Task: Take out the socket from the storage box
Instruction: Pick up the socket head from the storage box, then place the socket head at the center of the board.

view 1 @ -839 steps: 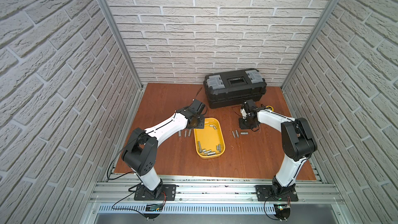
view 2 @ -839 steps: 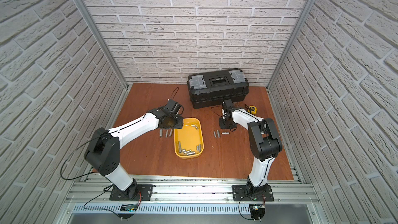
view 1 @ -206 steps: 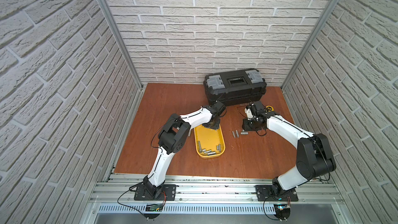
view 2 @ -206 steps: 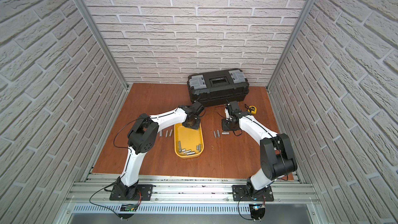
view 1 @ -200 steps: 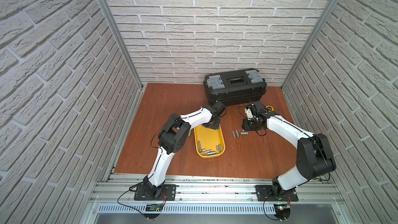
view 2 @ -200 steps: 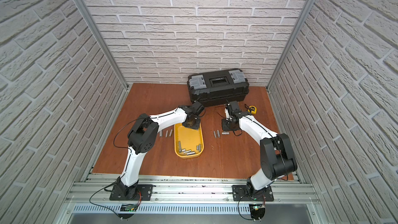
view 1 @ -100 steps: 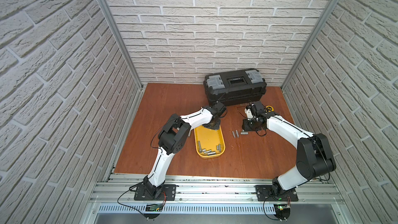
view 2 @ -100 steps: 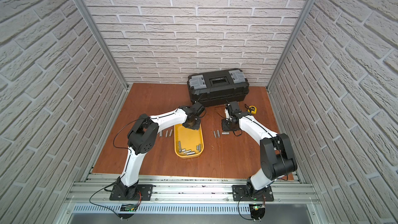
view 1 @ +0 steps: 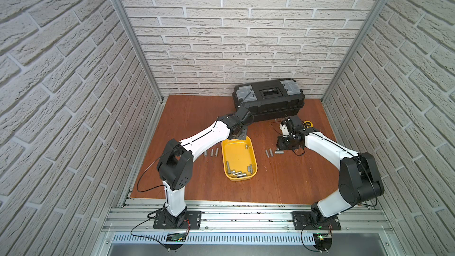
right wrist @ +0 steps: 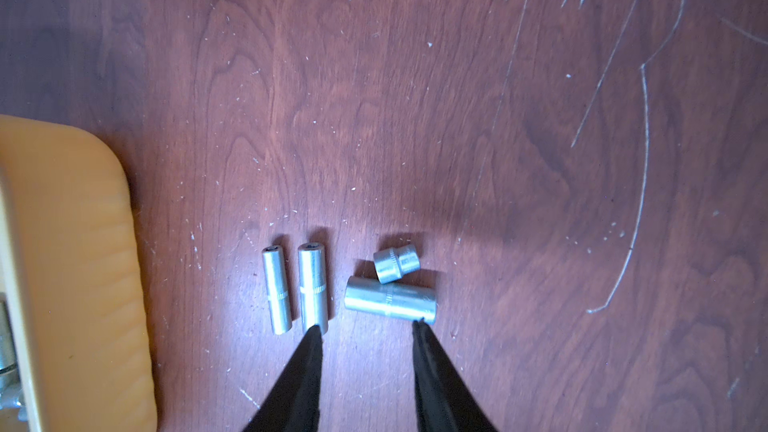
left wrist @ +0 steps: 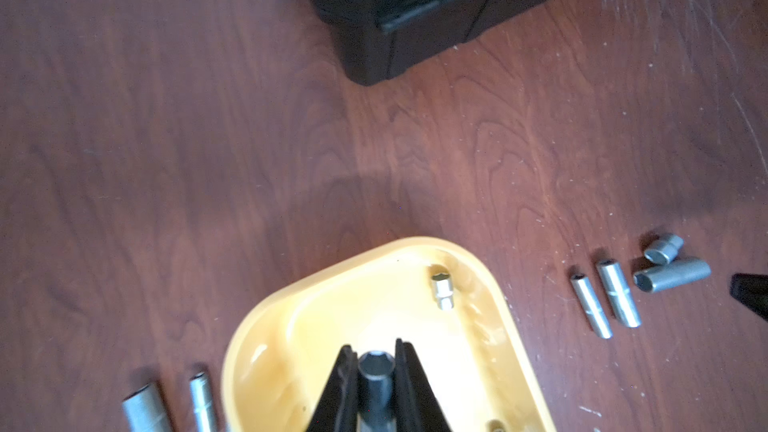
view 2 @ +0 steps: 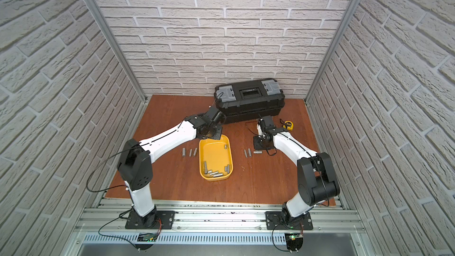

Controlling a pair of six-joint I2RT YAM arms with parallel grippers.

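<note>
Two arms lean in over the brown surface (view 1: 192, 116), and we find the left end effector (left wrist: 374, 353) clamped on a dark socket (left wrist: 373, 378), one jaw pressed to each side of it. That socket hangs over the far end of the storage box (view 1: 235, 155) (a shallow yellow tub around the middle of the surface, its long sides running from the near edge toward the far edge); whether it touches the tub's floor we cannot tell. Inside the storage box we count a small socket (left wrist: 441, 290) by its far right corner and some loose sockets (view 1: 240, 174) gathered at its near end. Just left of the tub, three sockets (view 1: 211, 152) lie in a row on the surface. To the right of it, two slim sockets (right wrist: 276, 290) lie side by side, and beside them a larger socket (right wrist: 390, 299) lies crosswise with a short socket (right wrist: 397, 268) touching it. The right end effector (right wrist: 365, 326) stands over this group with its jaws apart and nothing between them; one tip sits at the end of a slim socket, the other at the end of the larger socket. A black toolbox (view 1: 268, 99) rests by the far edge, toward the right corner, and a yellow tape measure (view 1: 307, 123) lies just in front of its right end.
</note>
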